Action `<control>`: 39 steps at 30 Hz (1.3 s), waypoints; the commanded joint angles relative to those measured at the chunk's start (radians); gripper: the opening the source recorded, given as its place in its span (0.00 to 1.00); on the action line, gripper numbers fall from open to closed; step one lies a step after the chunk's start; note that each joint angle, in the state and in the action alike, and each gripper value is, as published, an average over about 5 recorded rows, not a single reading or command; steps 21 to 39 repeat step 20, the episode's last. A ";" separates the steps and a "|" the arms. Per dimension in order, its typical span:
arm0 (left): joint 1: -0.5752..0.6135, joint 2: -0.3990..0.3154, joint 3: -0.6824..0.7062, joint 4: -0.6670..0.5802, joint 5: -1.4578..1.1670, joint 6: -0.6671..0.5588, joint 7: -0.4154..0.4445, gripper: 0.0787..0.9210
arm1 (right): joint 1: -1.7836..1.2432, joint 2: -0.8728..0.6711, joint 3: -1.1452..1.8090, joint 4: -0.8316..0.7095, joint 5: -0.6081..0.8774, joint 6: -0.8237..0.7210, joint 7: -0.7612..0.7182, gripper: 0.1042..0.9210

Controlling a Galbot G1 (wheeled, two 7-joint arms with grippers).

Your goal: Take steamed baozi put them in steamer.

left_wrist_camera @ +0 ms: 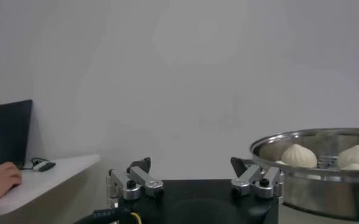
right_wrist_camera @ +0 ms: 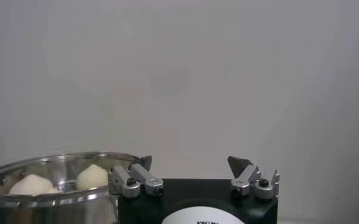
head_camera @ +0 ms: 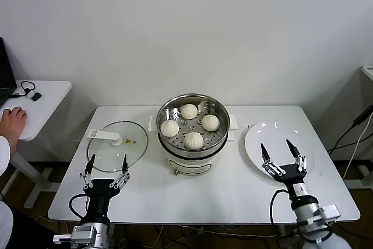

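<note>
Four cream-white baozi (head_camera: 189,111) (head_camera: 210,122) (head_camera: 169,128) (head_camera: 193,140) lie on the perforated tray inside the steel steamer (head_camera: 220,108) at the table's middle. At least three baozi (left_wrist_camera: 298,156) show over the steamer's rim (left_wrist_camera: 313,139) in the left wrist view, and two baozi (right_wrist_camera: 92,176) over the rim (right_wrist_camera: 51,161) in the right wrist view. My left gripper (head_camera: 106,165) is open and empty near the front left, by the glass lid. My right gripper (head_camera: 281,151) is open and empty over the white plate's near edge.
A flat glass lid (head_camera: 133,151) with a white handle lies left of the steamer. A bare white plate (head_camera: 256,138) lies to its right. A side table (head_camera: 49,100) at the far left holds a person's hand (head_camera: 11,122) and a laptop edge.
</note>
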 commanded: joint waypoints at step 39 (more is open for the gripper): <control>0.004 -0.002 0.009 -0.002 0.013 -0.009 0.000 0.88 | -0.072 0.164 -0.025 0.006 -0.093 0.111 -0.023 0.88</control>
